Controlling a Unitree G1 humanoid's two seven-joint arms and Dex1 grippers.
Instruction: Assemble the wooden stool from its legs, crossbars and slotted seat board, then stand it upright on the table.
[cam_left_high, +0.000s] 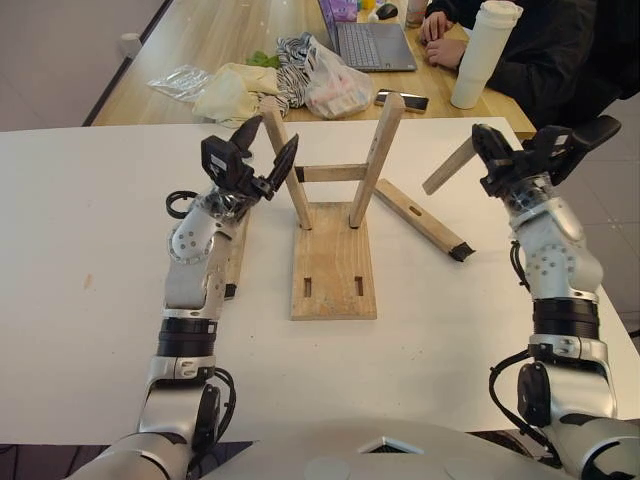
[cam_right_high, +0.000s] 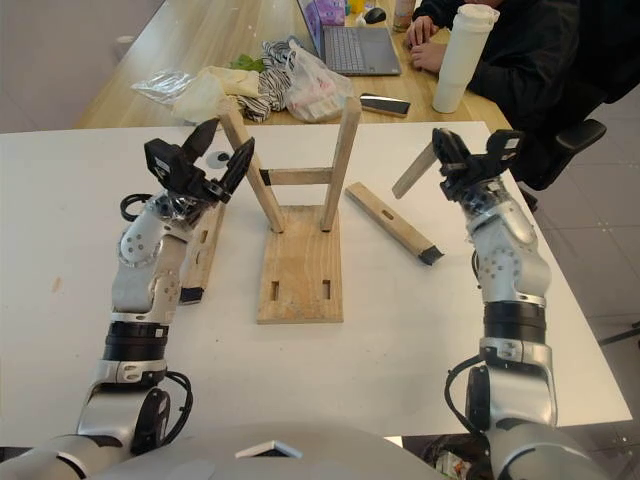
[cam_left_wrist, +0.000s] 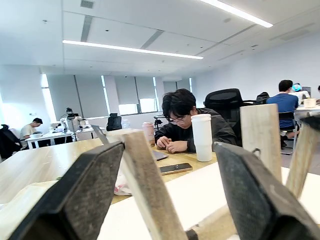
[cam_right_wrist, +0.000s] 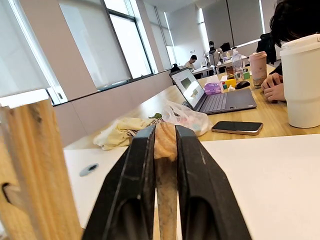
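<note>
Nearest us, the seat board (cam_left_high: 333, 262) lies flat on the white surface (cam_left_high: 100, 250), with two slots (cam_left_high: 307, 287) cut by its near end. Left of the board, a loose wooden piece (cam_right_high: 205, 245) lies on the surface, partly under the left arm. At the board's far end two legs stand tilted, the left leg (cam_left_high: 285, 165) and the right leg (cam_left_high: 378, 155), joined by a crossbar (cam_left_high: 333, 173). The left gripper (cam_left_high: 273, 135) hovers at the top of the left leg; its jaws are spread, with the leg between them and not clamped. Right of the board, a spare leg (cam_left_high: 420, 218) lies on the surface. Farther right, the right gripper (cam_left_high: 487, 152) has its jaws pressed onto one end of a wooden bar (cam_left_high: 447, 168), held slanting above the surface.
</note>
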